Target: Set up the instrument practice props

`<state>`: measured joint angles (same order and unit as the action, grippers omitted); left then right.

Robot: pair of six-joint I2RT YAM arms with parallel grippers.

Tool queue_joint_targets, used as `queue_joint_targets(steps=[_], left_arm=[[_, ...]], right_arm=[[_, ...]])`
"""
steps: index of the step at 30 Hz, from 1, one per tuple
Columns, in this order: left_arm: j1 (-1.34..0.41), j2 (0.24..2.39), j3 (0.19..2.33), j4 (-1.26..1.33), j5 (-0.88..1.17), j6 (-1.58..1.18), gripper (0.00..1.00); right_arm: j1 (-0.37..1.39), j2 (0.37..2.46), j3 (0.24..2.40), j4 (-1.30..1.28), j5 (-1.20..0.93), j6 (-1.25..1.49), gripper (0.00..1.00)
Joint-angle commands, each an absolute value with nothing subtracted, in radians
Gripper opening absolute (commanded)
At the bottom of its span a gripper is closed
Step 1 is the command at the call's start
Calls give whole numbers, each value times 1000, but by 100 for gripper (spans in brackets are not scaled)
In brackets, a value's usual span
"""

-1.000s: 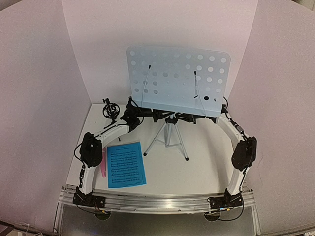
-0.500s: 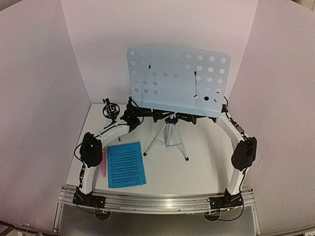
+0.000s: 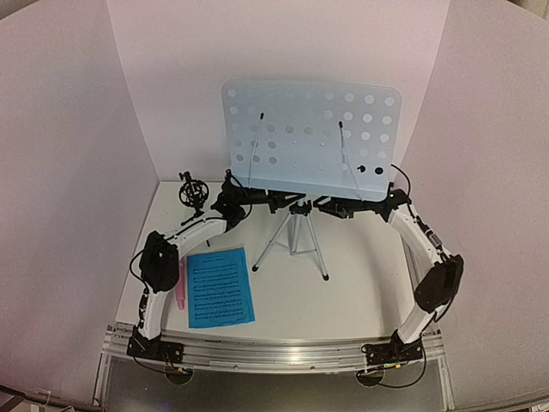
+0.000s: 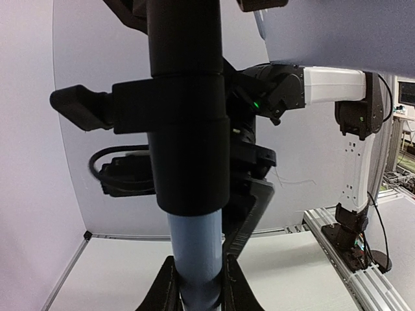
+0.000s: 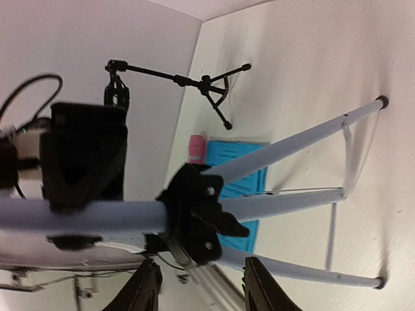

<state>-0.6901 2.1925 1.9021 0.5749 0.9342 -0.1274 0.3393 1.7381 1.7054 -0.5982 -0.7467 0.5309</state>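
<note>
The music stand's pale-blue perforated desk stands upright on silver tripod legs at mid table. My left gripper is shut on the stand's pale-blue pole, which sits between its fingers. My right gripper is open just right of the pole, its fingers apart and off the black leg hub. The blue sheet music and pink microphone lie flat at front left. The black tripod mic mount stands at back left.
White walls enclose the table on three sides, close behind the desk. The aluminium rail with both arm bases runs along the near edge. The stand's legs spread widely over the middle of the table.
My right gripper has opened and pulled back to the right, off the stand's pole, with its elbow swinging outward. The left gripper keeps its hold, and the stand has stayed upright.
</note>
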Motion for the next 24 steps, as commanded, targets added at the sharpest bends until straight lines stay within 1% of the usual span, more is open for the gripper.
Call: queue_joint_targets(steps=[1,4,6,8,12,15,18,19,22,24], left_arm=[[-684,2187,1871,512,966,-49,0],[-684,2186,1869,513,965,-46,0],[-684,2189,1871,517,964,-47,0],[-684,2192,1873,524,962,-52,0],[-685,2195,1876,527,967,-56,0],[-685,2197,1878,526,970,-57,0],[-684,2195,1876,529,971,-54,0],[-685,2195,1875,530,971,-53,0],[-685,2195,1875,537,970,-52,0],[-684,2196,1878,539,970,-51,0]], right_arm=[[348,1607,1587,-473,-701,-71,47],[348,1587,1495,-316,-750,-143,51],[347,1614,1494,-278,-793,-144,53],[347,1660,1523,-257,-831,-85,54],[330,1792,1641,-248,-902,128,53],[328,1856,1684,-241,-956,220,52],[328,1883,1692,-222,-1007,275,47],[328,1888,1692,-215,-1024,285,43],[328,1894,1686,-207,-1058,322,29],[328,1888,1670,-205,-1071,332,24]])
